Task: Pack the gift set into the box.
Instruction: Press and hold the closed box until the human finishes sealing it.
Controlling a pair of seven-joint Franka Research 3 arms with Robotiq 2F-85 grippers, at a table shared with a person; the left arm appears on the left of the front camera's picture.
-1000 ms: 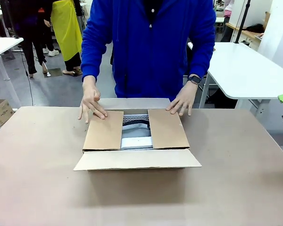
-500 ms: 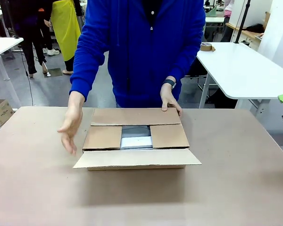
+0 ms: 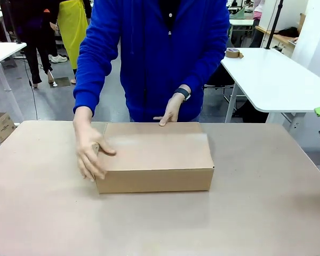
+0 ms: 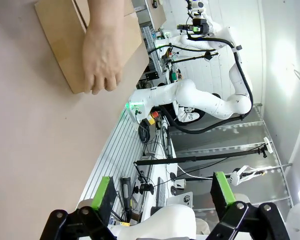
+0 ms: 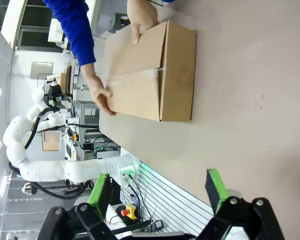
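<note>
The box point(image 3: 154, 154) lies in the middle of the table with its flaps folded flat and its top closed. The gift set is hidden inside it. A person in a blue top leans over it, with one hand point(image 3: 90, 152) at its left front corner and the other hand point(image 3: 169, 113) on its far edge. The left wrist view shows the box point(image 4: 60, 35) far off with a hand point(image 4: 102, 55) on its corner. My left gripper point(image 4: 162, 200) is open and holds nothing. In the right wrist view the box point(image 5: 140, 75) is also far off, and my right gripper point(image 5: 157, 197) is open and holds nothing.
The brown table point(image 3: 256, 213) is bare around the box. A small printed cardboard box point(image 3: 0, 125) sits on the floor at far left. A white table point(image 3: 277, 80) with a tape roll point(image 3: 233, 53) stands behind on the right. Other people stand farther back.
The person has folded the far flap and then the near flap over the opening. The box went from open to closed, hiding the contents. The person's hands moved to its corner and far edge.
</note>
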